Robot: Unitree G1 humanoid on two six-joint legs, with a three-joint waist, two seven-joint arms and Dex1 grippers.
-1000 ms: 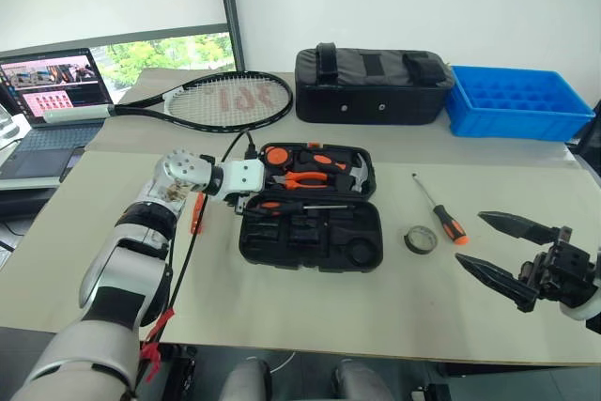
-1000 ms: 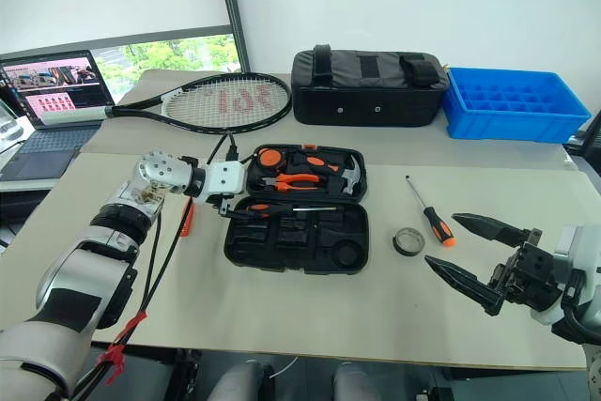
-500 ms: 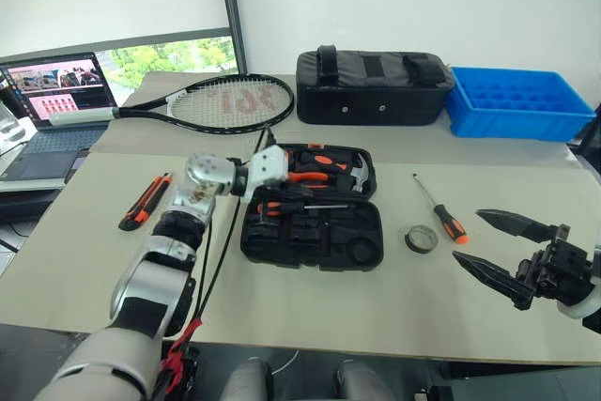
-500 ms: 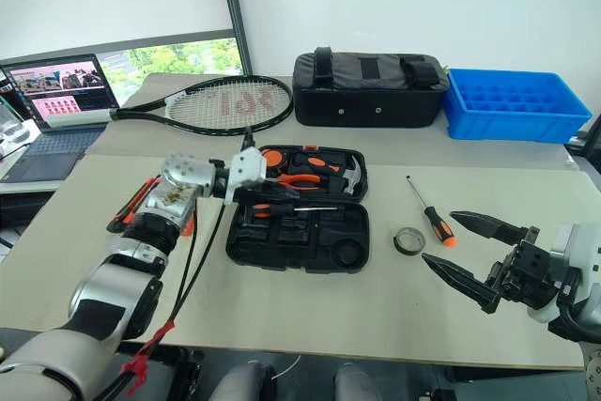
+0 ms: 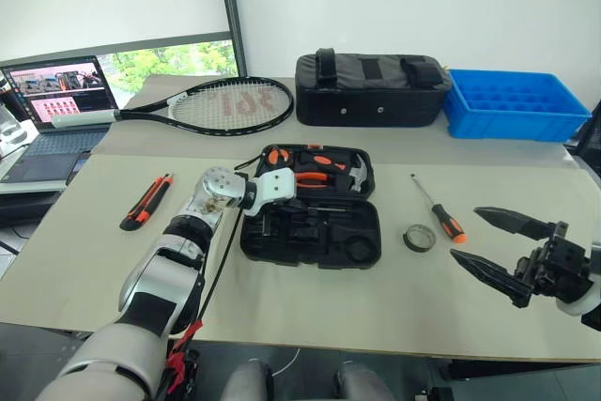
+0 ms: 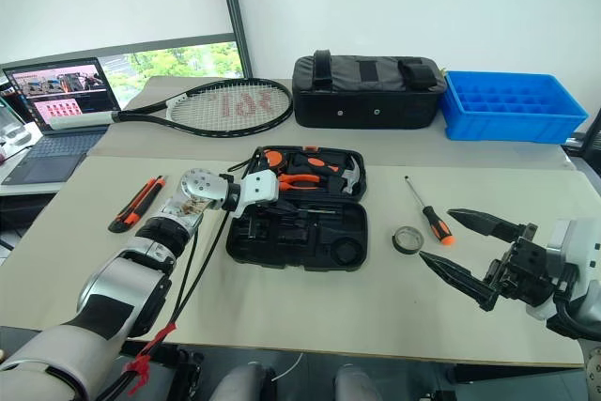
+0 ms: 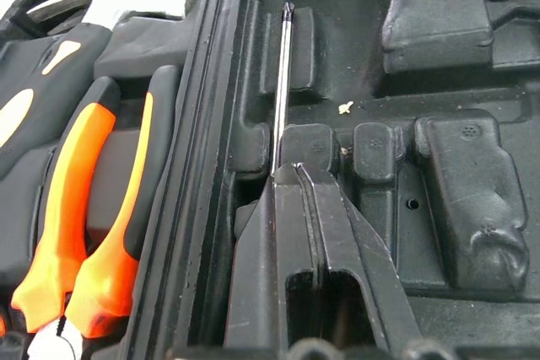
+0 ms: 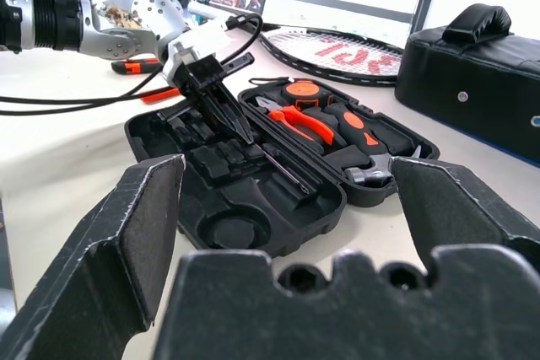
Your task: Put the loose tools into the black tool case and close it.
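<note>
One screwdriver (image 7: 281,82) handle hidden behind closed left tool (image 7: 308,176); right tool (image 5: 490,242) wide.

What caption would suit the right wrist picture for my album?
Open right pincer frames the black tool case while the shut left pincer presses into its tray.

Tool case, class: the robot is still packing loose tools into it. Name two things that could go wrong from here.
1. The shut left end effector presses down inside the tool case beside a seated screwdriver; it may knock that loose.
2. The utility knife, tape roll and second screwdriver lie outside on the table; closing now would leave them out.
</note>
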